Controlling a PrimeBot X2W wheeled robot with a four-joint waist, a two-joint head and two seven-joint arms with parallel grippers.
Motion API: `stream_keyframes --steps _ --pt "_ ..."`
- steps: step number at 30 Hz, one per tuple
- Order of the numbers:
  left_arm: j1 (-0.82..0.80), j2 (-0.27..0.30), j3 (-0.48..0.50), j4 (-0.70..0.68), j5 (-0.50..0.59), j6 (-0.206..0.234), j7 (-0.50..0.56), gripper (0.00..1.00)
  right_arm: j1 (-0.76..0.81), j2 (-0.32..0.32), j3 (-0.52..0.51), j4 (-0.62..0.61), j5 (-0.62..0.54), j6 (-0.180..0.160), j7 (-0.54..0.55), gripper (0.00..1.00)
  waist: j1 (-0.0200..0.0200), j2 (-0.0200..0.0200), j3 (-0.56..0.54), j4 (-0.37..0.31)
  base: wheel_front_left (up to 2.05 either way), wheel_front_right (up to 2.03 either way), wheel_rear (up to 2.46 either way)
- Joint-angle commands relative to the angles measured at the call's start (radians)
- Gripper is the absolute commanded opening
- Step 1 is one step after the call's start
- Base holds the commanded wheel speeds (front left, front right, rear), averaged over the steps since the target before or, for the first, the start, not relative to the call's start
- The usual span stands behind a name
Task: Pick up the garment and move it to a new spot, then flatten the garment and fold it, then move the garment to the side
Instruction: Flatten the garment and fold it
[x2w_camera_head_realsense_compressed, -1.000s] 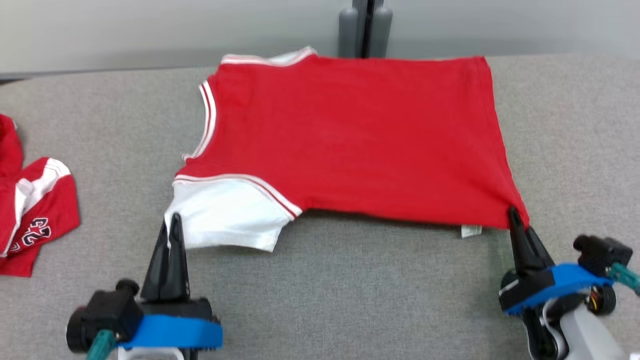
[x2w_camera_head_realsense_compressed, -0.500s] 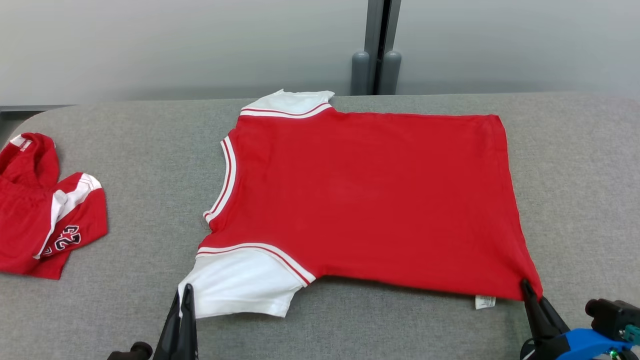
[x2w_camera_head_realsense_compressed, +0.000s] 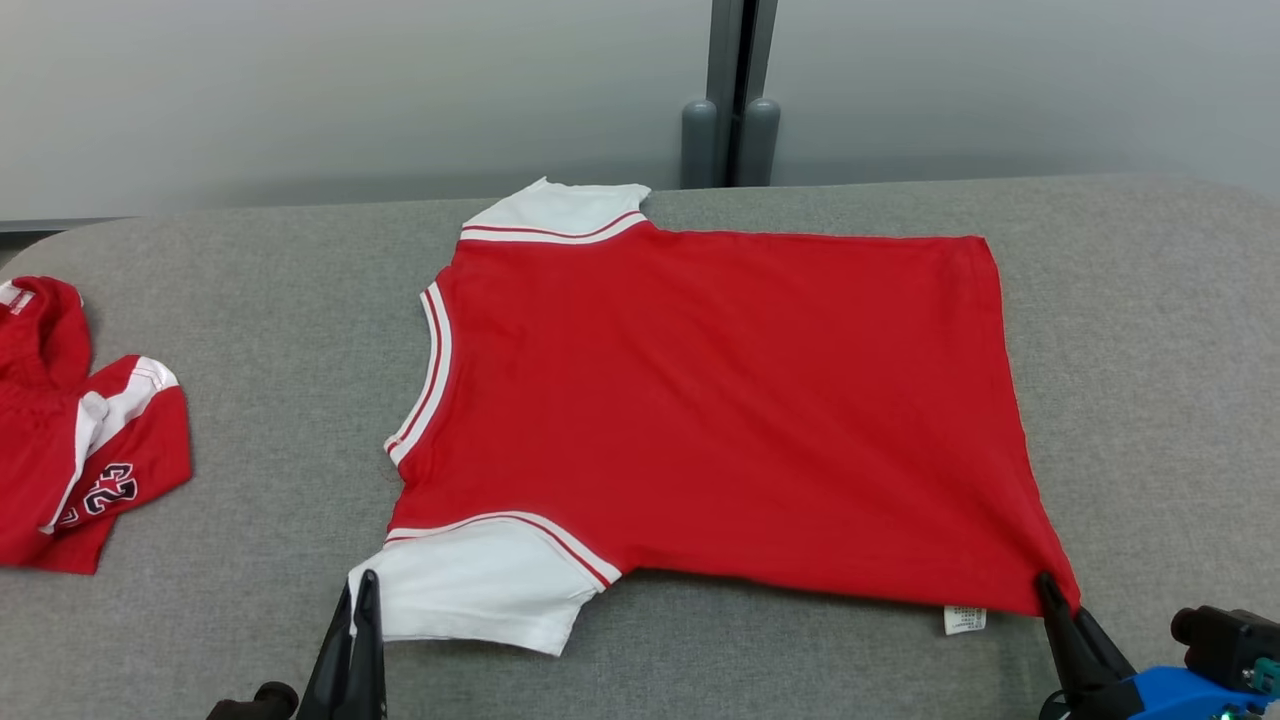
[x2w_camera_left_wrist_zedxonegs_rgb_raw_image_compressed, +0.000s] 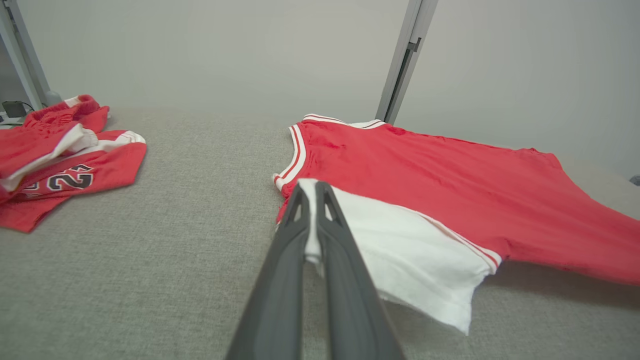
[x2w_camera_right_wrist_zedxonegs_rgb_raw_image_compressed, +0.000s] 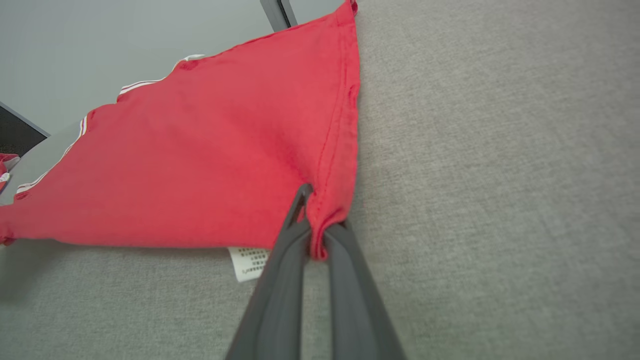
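Red garment spread on tabletop, centre; left tool clamped on its white sleeve, right tool clamped on near hem corner; other red clothing well apart, left.

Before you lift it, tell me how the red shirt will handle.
Probably floppy: the shirt puckers where the right gripper pinches its corner. Likely light: its thin sleeve droops from the left gripper.
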Motion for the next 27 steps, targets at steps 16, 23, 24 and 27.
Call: stream_keyframes --steps 16,23,24,27 --pt "-0.203 0.067 -0.014 0.067 0.035 -0.063 0.029 0.00 -0.113 -0.019 0.043 0.010 0.019 0.000 0.059 0.00 0.0000 0.0000 0.061 -0.024 0.00 0.00 0.00" --pt "-0.306 0.094 -0.019 0.108 0.049 -0.093 0.048 0.00 -0.155 -0.033 0.055 -0.011 0.045 0.000 0.083 0.00 0.0000 0.0000 0.086 -0.035 0.00 0.00 0.00" --pt "-0.321 0.098 -0.021 0.116 0.050 -0.098 0.051 0.00 -0.163 -0.035 0.056 -0.011 0.047 0.000 0.084 0.00 0.0000 0.0000 0.088 -0.036 0.00 0.00 0.00" --pt "-0.369 0.105 -0.027 0.140 0.052 -0.114 0.060 0.00 -0.183 -0.042 0.064 -0.008 0.056 0.000 0.096 0.00 0.0000 0.0000 0.101 -0.040 0.00 0.00 0.00"
